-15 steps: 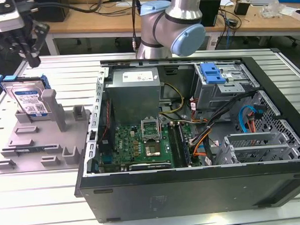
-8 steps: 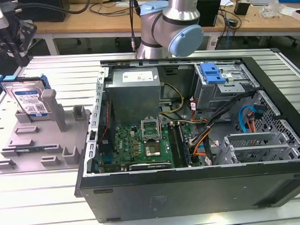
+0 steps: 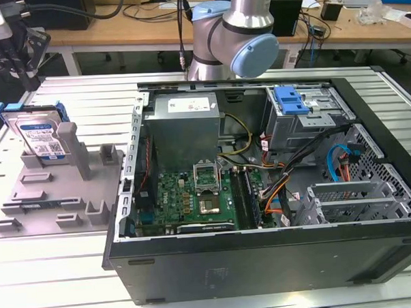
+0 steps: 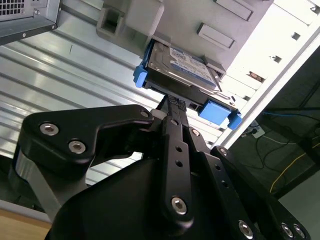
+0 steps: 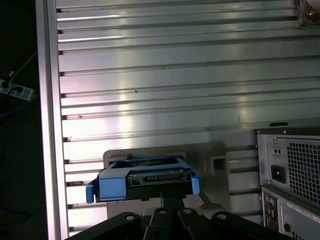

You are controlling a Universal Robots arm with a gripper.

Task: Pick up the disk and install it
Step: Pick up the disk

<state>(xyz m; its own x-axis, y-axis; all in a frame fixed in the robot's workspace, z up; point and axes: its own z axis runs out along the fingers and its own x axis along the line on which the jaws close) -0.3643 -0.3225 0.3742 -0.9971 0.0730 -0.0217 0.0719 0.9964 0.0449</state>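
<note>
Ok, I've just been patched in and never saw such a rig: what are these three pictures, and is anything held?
The grey-and-blue jointed robot arm is the machine doing the work. The exterior view is a camera off the arm, watching a ribbed aluminium table. On it lie an open black computer case and a grey plastic fixture plate with upright posts. Standing on edge in that plate is the disk: a silver hard drive with a blue-and-white label and blue side rails. Both wrist views come from cameras riding on the arm; the black gripper shows in their foreground, pointed at the disk. In the exterior view the disk stands free in the plate, so nothing is held yet.
</note>
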